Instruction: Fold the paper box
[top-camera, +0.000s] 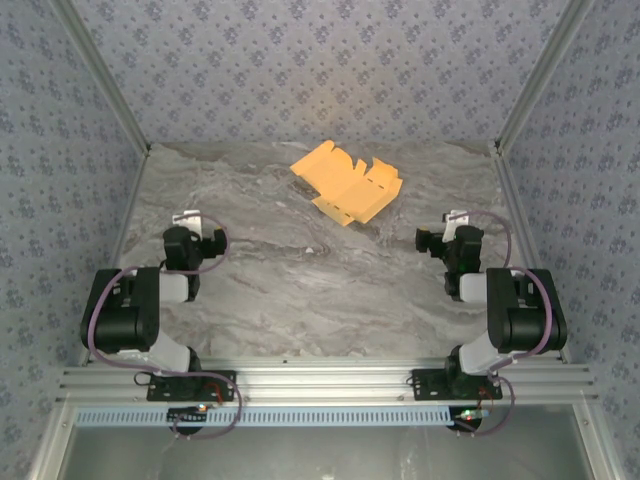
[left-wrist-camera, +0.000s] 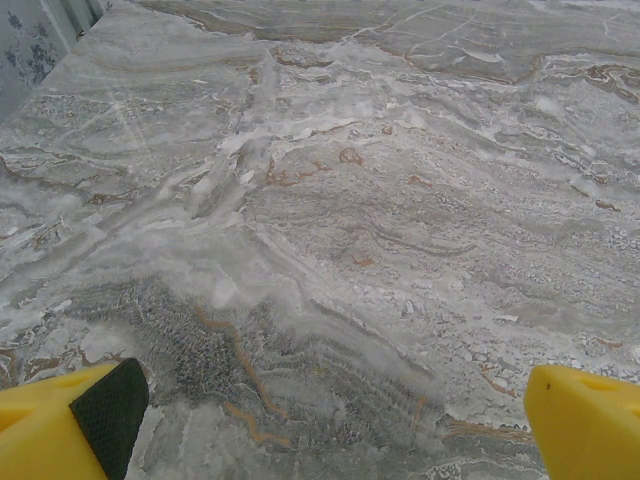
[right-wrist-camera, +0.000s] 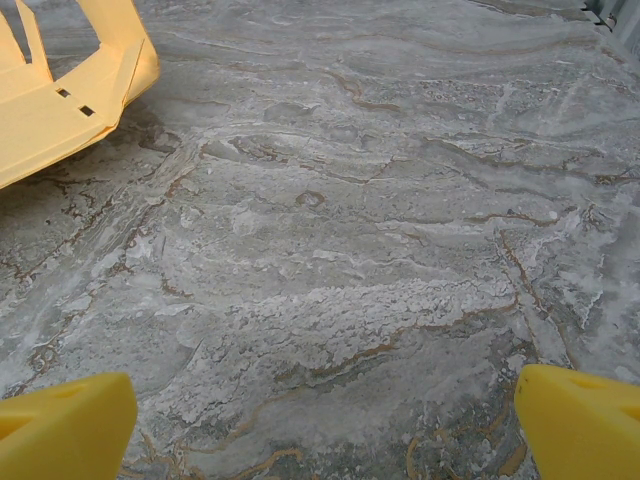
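Yellow-orange thin-card paper box (top-camera: 345, 180) lies unfolded as a die-cut sheet with notched flaps on the far middle part of the grey marbled tabletop (top-camera: 300, 290), turned at a slant to the table edges, with no gripper touching it. From above, its right end seems lifted a little and throws a thin shadow, but how far the flaps stand up is hard to make out at that size. In the right wrist view the paper box (right-wrist-camera: 50, 120) sits in the upper left corner, cut off by the left and top edges; a raised flap with two small dark slots shows, while the rest of the sheet is out of the frame. Bare tabletop (right-wrist-camera: 350, 250) lies between the card and the right gripper (right-wrist-camera: 320, 425), whose yellow fingers (right-wrist-camera: 65, 430) show only as tips at the two lower corners, spread wide with nothing between them. In the top view the right gripper (top-camera: 450, 235) sits near the right edge, well apart from the card, and its fingers are too small and dark to tell apart. The left gripper (top-camera: 190, 235) sits near the left edge, also well apart from the card. In its own wrist view the left gripper (left-wrist-camera: 325, 425) is likewise spread wide over bare tabletop (left-wrist-camera: 350, 200), only the fingertips in frame, one with a dark pad (left-wrist-camera: 110, 410). Blue-grey patterned walls (top-camera: 320, 60) enclose the table.
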